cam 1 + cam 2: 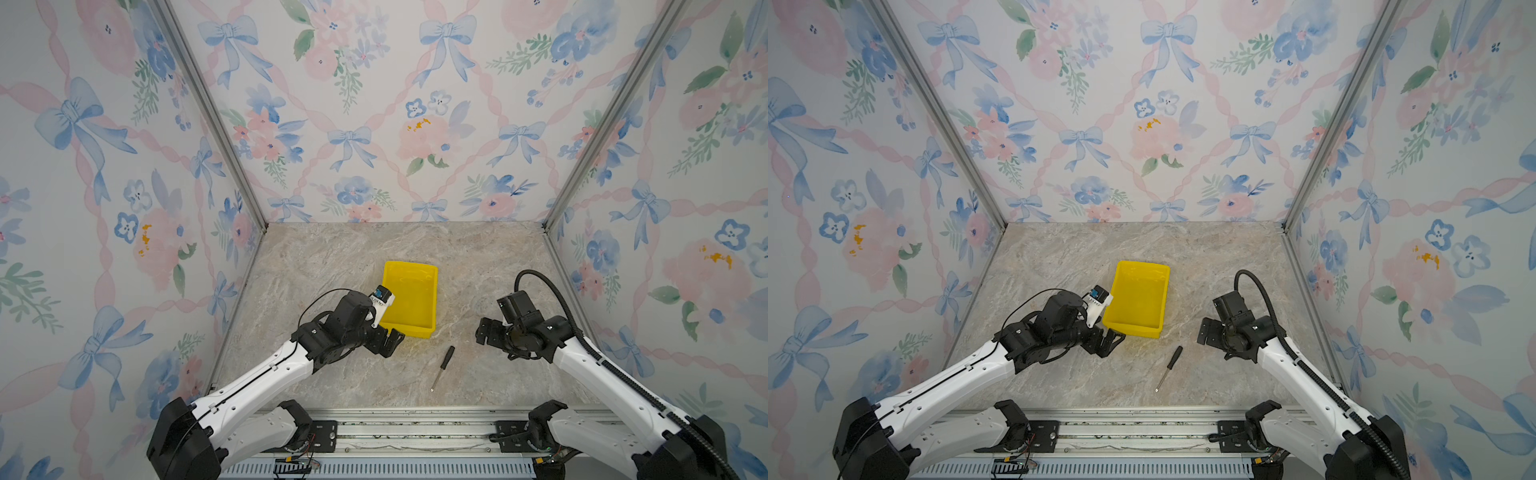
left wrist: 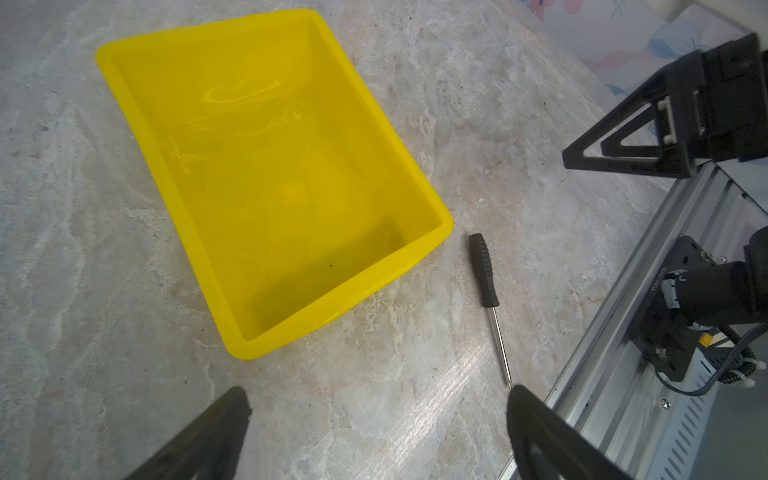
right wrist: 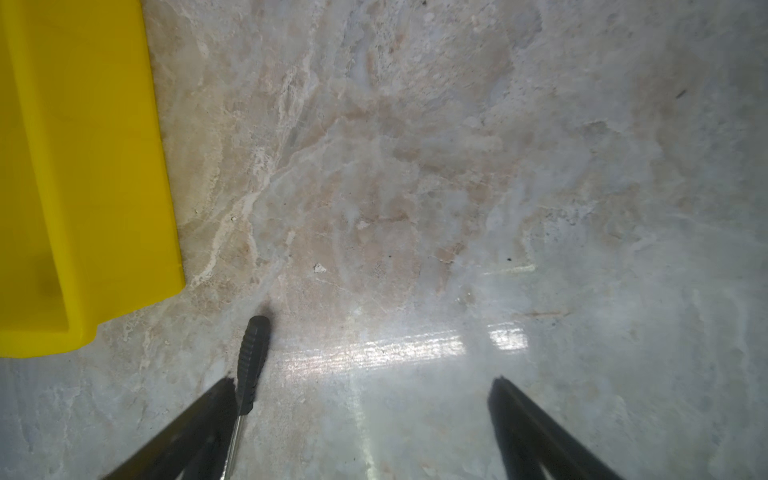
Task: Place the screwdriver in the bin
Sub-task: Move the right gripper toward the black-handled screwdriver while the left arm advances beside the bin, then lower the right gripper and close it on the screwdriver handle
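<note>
The step in hand is the reach, before any grasp; the screwdriver lies flat on the table in the lower middle of both top views, just below and to the right of the bin's near right corner, apart from it, its black handle pointing up toward the bin and its thin shaft running down toward the bottom edge. The bin sits in the centre of the frame and is empty (only glare and scuffs show on its floor). The left gripper hangs at the bin's lower left corner with its jaws spread wide and nothing between them; the right gripper hangs to the right of the bin, jaws likewise wide and empty, well apart from the screwdriver in the top views. In the right wrist view the handle shows close by one jaw and not centred in the gap; whether it touches I cannot tell, though the top views suggest it is only line of sight. The next move, as I judge it, calls for one gripper to come over the handle, turn its jaws across the tool's length, drop low to the table and close; the slim handle leaves little margin, so the centring must be good.
</note>
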Available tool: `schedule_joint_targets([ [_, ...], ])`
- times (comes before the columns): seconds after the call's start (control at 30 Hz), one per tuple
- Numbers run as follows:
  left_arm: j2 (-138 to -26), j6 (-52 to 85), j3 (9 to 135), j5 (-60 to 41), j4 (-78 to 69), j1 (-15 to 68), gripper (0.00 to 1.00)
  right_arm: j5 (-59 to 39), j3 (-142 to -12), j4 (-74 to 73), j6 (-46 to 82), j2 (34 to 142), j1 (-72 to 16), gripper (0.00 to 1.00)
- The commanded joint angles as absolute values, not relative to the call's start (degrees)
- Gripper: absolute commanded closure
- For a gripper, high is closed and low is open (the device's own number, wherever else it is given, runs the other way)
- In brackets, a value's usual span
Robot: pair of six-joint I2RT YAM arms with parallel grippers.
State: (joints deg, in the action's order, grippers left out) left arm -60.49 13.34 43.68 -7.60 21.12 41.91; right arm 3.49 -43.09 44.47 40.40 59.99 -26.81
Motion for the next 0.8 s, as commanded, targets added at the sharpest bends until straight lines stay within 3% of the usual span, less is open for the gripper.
schedule_joint_targets([
  [0.0, -60.66, 11.93, 42.98, -7.72, 22.59, 43.59, 0.03, 5.73, -41.92, 46.51, 46.69, 60.58, -30.57, 0.03],
  [0.33, -54.63, 12.09, 37.23, -7.67, 22.49, 46.72, 0.03, 15.27, -42.45, 43.60, 59.56, 67.88, -45.49, 0.00],
  [0.77, -53.61, 12.31, 35.86, -7.36, 22.35, 46.76, 0.03, 19.77, -42.01, 34.54, 72.03, 76.89, -53.45, 0.09],
])
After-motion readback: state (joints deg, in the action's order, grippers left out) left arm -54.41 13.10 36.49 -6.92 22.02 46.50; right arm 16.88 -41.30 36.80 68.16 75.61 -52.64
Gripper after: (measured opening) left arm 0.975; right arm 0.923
